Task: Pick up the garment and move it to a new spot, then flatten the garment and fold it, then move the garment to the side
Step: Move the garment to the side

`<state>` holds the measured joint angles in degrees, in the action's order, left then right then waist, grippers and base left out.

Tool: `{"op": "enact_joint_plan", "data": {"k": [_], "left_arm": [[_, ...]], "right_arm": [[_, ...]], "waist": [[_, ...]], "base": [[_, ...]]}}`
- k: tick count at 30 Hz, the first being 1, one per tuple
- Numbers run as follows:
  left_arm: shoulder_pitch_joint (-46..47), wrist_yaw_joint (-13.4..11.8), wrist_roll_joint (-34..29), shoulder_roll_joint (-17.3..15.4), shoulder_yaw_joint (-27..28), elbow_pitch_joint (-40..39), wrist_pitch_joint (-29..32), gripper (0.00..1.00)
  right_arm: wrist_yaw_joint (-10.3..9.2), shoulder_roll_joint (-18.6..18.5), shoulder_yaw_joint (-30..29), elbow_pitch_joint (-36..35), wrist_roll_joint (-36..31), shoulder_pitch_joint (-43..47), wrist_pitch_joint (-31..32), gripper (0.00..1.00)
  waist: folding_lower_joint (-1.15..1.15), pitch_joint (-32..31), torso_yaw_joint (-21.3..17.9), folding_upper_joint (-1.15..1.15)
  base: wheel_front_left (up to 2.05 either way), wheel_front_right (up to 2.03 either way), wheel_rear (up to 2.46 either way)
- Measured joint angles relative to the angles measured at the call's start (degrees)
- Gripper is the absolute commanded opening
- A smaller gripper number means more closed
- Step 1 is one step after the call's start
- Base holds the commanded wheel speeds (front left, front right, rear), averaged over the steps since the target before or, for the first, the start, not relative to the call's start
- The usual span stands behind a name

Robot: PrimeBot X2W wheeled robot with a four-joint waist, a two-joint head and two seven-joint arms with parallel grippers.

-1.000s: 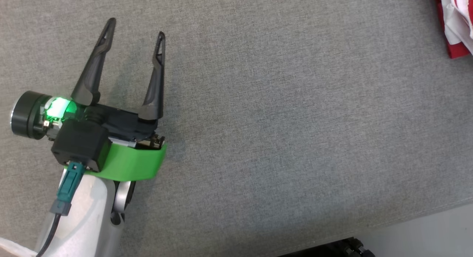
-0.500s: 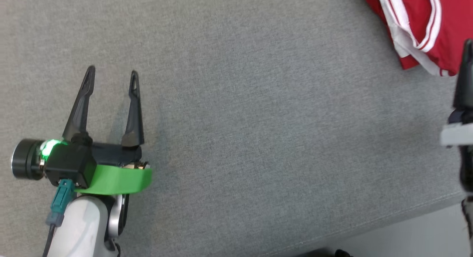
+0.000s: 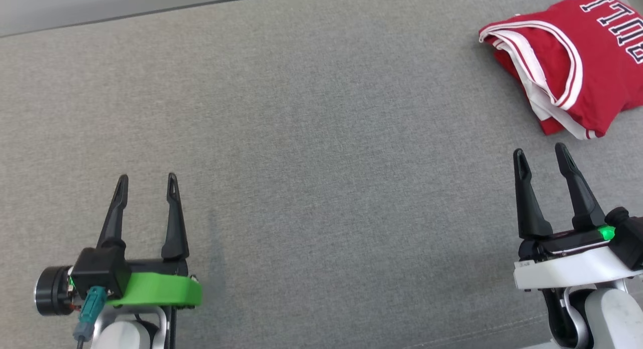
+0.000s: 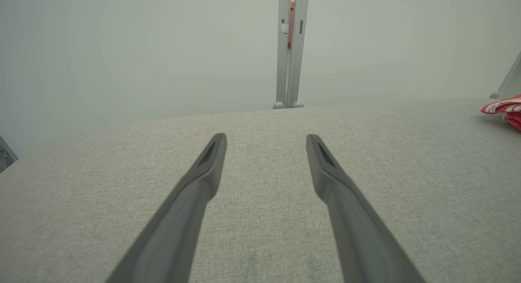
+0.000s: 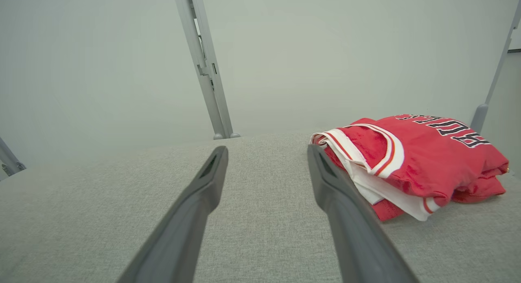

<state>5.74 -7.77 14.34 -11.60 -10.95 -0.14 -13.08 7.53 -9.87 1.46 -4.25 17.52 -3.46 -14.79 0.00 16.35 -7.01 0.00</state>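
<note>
The red sleeveless jersey with white trim (image 3: 603,73) is lying folded in the frame's upper right on the grey fabric counter (image 3: 321,138). Just below it the right tool (image 3: 539,150) is hovering, jaws apart, gripping nothing. At lower left the left tool (image 3: 147,177) is likewise gaping empty. Risk: a pinch catching only the top layer, pulling the fold apart.

A grey woven fabric surface (image 3: 321,138) spreads across the head view, its far edge meeting a paler strip (image 3: 100,12) at the top left. In the left wrist view a plain pale wall (image 4: 122,51) stands behind it, broken by 2 slim grey uprights (image 4: 290,51) set side by side, their feet at the surface's far edge. In the right wrist view another grey post (image 5: 494,79) rises at a slant at the far right.
</note>
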Motion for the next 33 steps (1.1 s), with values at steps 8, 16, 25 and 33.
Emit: {"op": "enact_joint_plan", "data": {"k": [8,16,25,33], "left_arm": [[-4.9,-0.2,1.2,0.0,0.2,2.7,-0.8,1.00],[-7.6,0.8,1.8,0.1,-0.4,6.1,-1.4,1.00],[-8.6,1.3,2.2,0.5,-0.8,7.9,-1.7,1.00],[-8.3,1.4,1.4,0.6,-0.8,8.3,-1.9,1.00]], "right_arm": [[-0.01,0.1,0.3,-1.1,-0.6,4.7,1.6,1.00],[-0.01,0.3,0.5,-2.0,-1.0,9.3,3.9,1.00],[-0.01,0.2,0.5,-3.5,-1.6,11.5,5.6,1.00],[-0.01,0.4,0.3,-3.9,-1.7,12.2,6.2,1.00]], "waist": [[0.00,-6.0,3.3,0.00],[0.00,-11.5,4.8,0.00],[0.00,-15.3,5.2,0.00],[0.00,-15.1,5.2,0.00]], "base": [[0.00,0.00,0.00],[0.00,0.00,0.00],[0.00,0.00,0.00],[0.00,0.00,0.00]]}}
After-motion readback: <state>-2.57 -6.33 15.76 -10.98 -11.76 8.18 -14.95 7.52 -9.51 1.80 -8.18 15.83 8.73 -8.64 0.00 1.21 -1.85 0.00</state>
